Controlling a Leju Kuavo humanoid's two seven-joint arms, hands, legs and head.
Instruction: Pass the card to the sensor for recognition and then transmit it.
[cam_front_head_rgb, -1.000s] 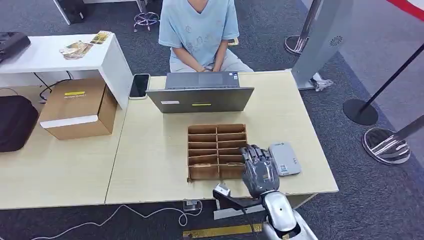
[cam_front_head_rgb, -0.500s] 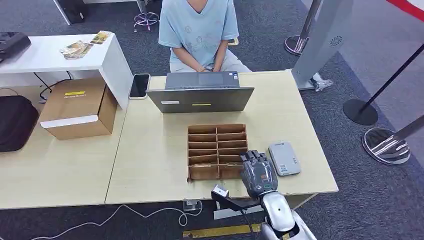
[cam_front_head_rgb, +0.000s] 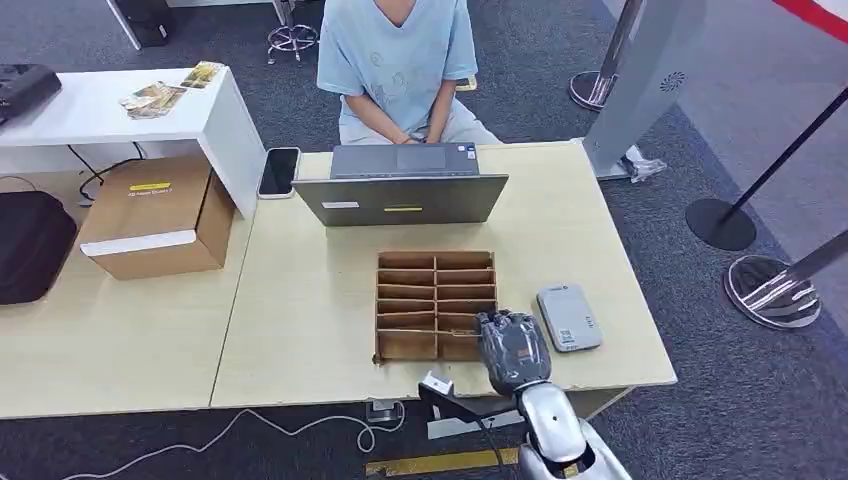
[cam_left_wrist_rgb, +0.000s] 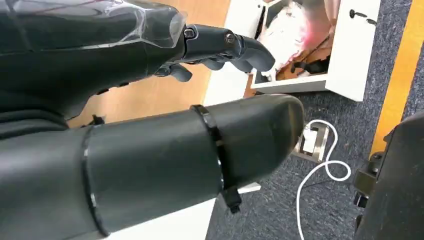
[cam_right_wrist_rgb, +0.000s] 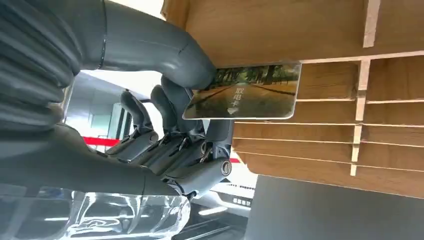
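Your right hand (cam_front_head_rgb: 513, 348) sat at the near right corner of the one cardboard rack (cam_front_head_rgb: 435, 303) on the counter (cam_front_head_rgb: 300, 300), knuckles up. At that wrist you could see it pinching one card (cam_right_wrist_rgb: 245, 97) between thumb and fingers, the card lying flat against the rack's slats, a tree-lined picture on its face. One grey sensor (cam_front_head_rgb: 568, 317) lay just beside the hand, to its right, flat on the counter. Beyond the rack stood one laptop (cam_front_head_rgb: 402, 187), a person (cam_front_head_rgb: 398, 65) seated behind it, and one phone (cam_front_head_rgb: 279, 171) at its left. One brown box (cam_front_head_rgb: 160, 214) sat on the neighbouring counter. Your left hand (cam_left_wrist_rgb: 150, 75) hung over the floor with fingers open, holding nothing.
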